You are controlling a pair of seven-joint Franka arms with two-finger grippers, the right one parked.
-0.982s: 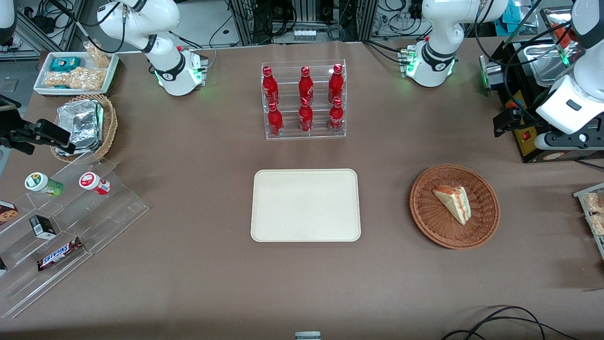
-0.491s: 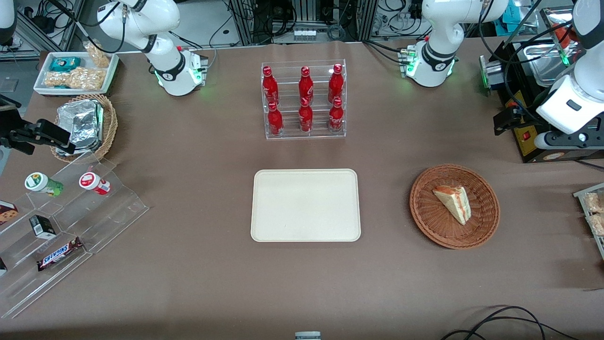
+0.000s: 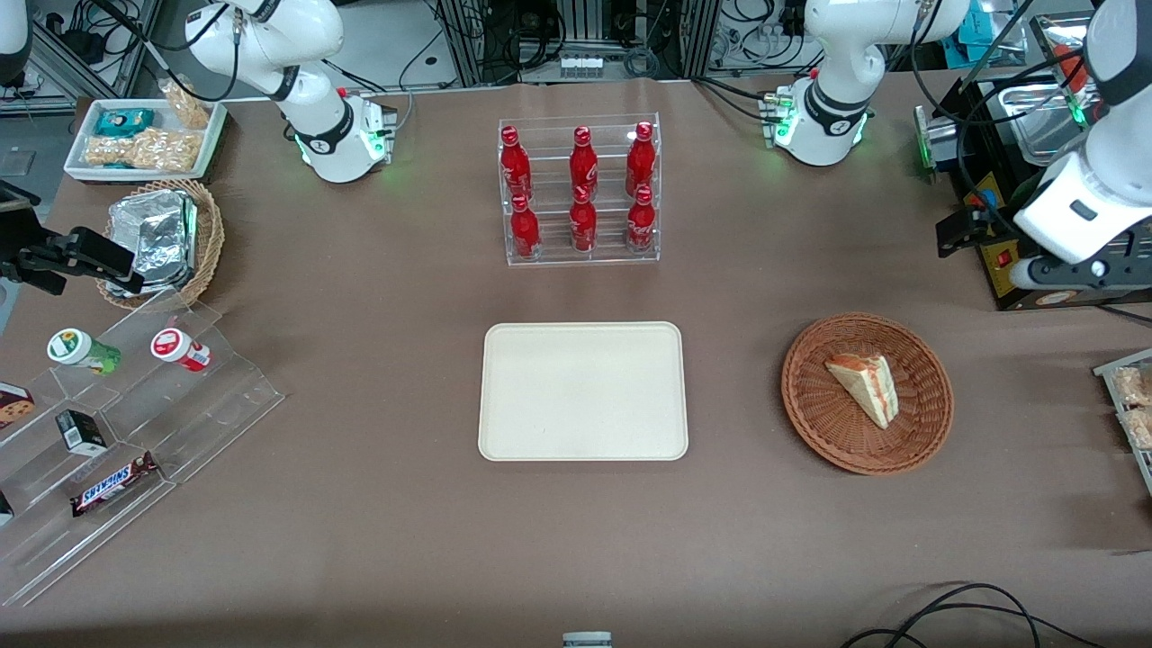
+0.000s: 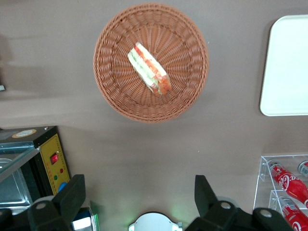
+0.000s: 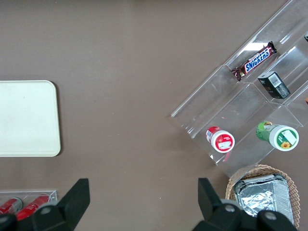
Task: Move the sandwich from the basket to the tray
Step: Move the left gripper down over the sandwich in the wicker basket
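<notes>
The sandwich (image 3: pixel 865 386) lies in the basket (image 3: pixel 927 425) at the front view's right of centre, a white-bread wedge showing orange-red and green layers (its point aimed toward the camera). The cream tray (image 3: pixel 583 391) sits mid-frame, well apart. The gripper (image 4: pixel 138 199) hovers high above the table, fingers (image 4: pixel 73 195) spread wide, holding nothing.

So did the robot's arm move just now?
Yes. The end effector, open, slid a little toward the bottle rack, judged against the black box; it hangs apart from the basket.

The hand (image 4: pixel 139 199) shows only its fingers (image 4: pixel 74 195), and the tray (image 4: pixel 288 67) is cut off.
</notes>
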